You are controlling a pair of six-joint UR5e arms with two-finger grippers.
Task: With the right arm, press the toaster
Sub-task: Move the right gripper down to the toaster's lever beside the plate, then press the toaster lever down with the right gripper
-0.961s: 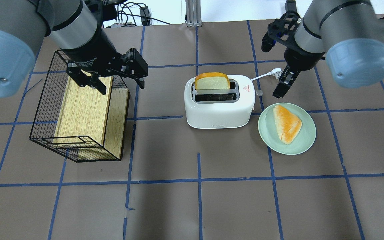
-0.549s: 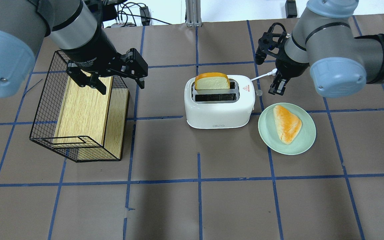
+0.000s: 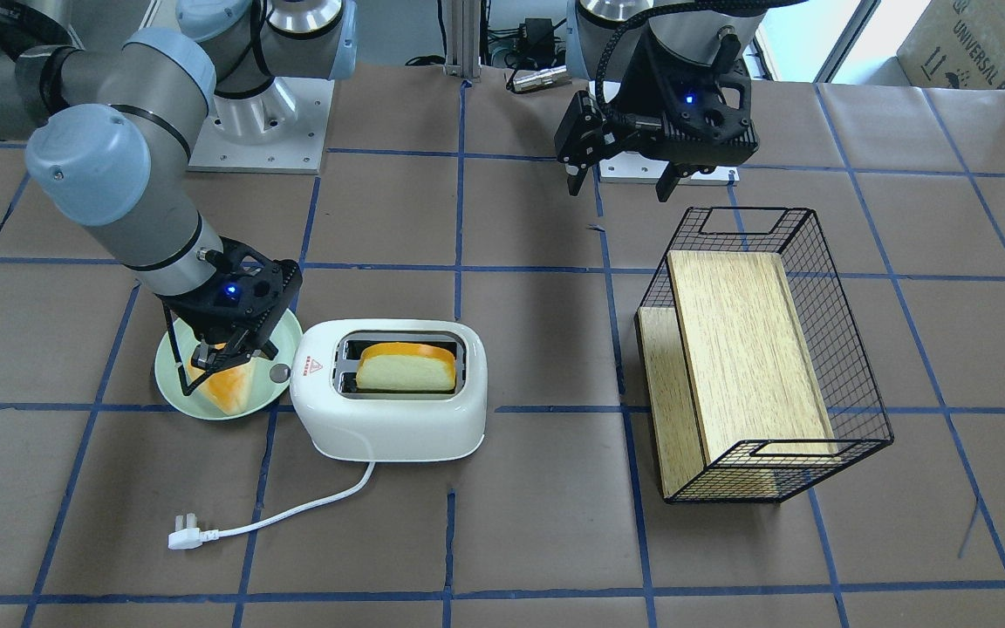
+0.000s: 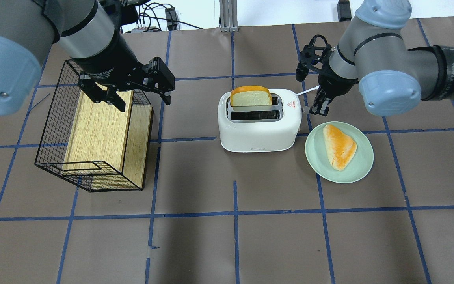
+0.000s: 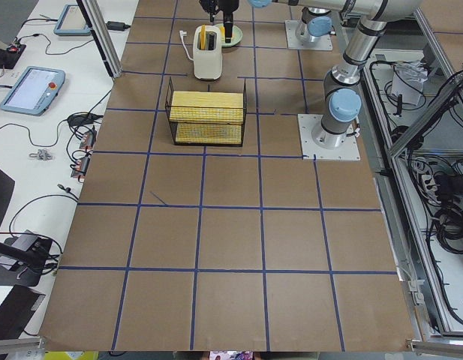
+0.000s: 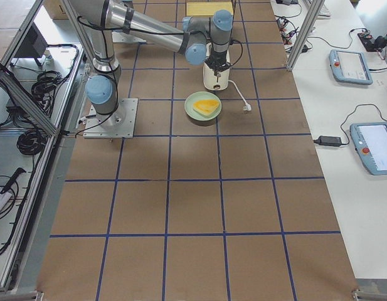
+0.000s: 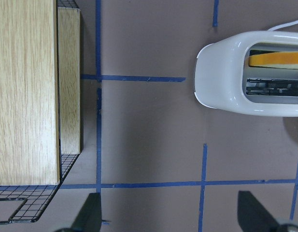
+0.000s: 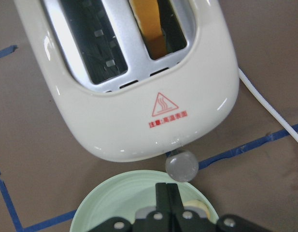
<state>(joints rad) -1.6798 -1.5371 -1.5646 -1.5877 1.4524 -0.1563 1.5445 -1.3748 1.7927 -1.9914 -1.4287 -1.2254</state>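
Observation:
The white toaster (image 4: 259,125) stands mid-table with a bread slice (image 4: 250,97) upright in its far slot. Its grey end knob (image 4: 306,109) faces the plate. My right gripper (image 4: 317,107) is shut and empty. It hangs just beside the knob at the toaster's end, above the plate's rim. In the right wrist view the closed fingertips (image 8: 166,189) sit right behind the knob (image 8: 181,165), below the red triangle mark (image 8: 165,104). My left gripper (image 4: 142,100) is open and empty over the wire basket's far corner.
A pale green plate (image 4: 363,167) with a bread wedge (image 4: 339,146) lies right of the toaster. A black wire basket (image 4: 51,130) with a wooden board stands at the left. The toaster's white cord and plug (image 3: 184,534) trail across the table.
My right arm has swung left and down, bringing its shut gripper from beside the plug to the toaster's knob end. The left arm has not moved.

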